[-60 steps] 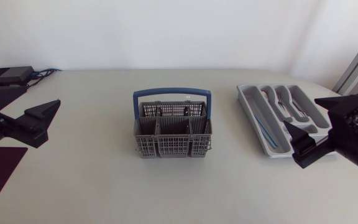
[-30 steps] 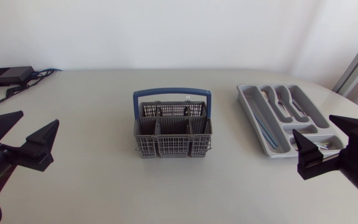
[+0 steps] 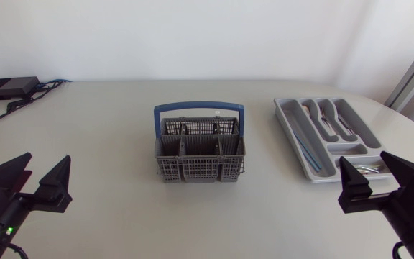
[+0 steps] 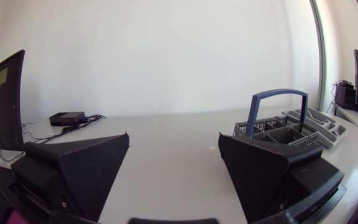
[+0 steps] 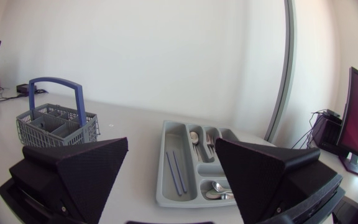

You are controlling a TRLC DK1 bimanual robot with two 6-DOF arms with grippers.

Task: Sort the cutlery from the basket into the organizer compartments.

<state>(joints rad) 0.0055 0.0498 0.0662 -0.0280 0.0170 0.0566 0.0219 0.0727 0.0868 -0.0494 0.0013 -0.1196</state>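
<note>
Cutlery (image 3: 329, 115) lies in the organizer (image 3: 282, 114) at the right of the bench (image 3: 121, 108), well apart from the basket (image 3: 199, 147) at its middle. Left wrist view: left fingers (image 4: 86, 171) spread wide, empty, basket ahead. Right wrist view: right fingers (image 5: 79, 171) spread wide, empty, organizer ahead.

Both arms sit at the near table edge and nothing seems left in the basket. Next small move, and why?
Probably bring the left end effector over the basket for a look straight down. No handles show above its compartments, the organizer already holds cutlery, and the right end effector is open and empty too.
</note>
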